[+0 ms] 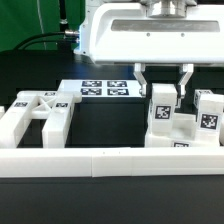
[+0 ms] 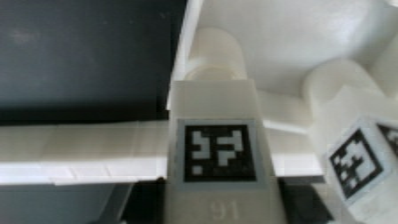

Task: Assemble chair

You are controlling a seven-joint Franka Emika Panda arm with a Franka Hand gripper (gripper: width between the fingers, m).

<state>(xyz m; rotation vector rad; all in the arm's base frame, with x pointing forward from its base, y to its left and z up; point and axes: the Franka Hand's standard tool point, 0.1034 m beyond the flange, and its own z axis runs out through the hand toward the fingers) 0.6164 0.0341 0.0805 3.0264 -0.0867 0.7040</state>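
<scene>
White plastic parts are standing about on the black bench (image 1: 100,125), and the arm is hanging over the cluster on the exterior view's right. The end effector (image 1: 164,92) is straddling the top of a short post (image 1: 161,112) that bears a square tag, with one finger on each side and the jaws partly apart. The fingers are pressing on the plastic, not only flanking it.

The short post is standing upright, just beside a second post (image 1: 207,118) on its right. The long border wall (image 1: 100,162) is running along the near side of both. The X-braced frame (image 1: 38,112) is lying well apart on the exterior view's left, and the marker board (image 1: 105,90) is lying flat on the far side.

I am reading the step as letting go of this post. Doing it well is going to mean:
- **Grip:** keeping the fingers square on two opposite flat faces until the post is resting firmly.
- **Opening:** opening evenly so the piece is not tipping or twisting.
- **Neighbour:** watching the finger on the second post's side, since a nudge there is likely to knock that piece askew.
- **Lift:** going straight up once the fingers are free of the post, clearing the neighbour and the wall before any sideways travel.
</scene>
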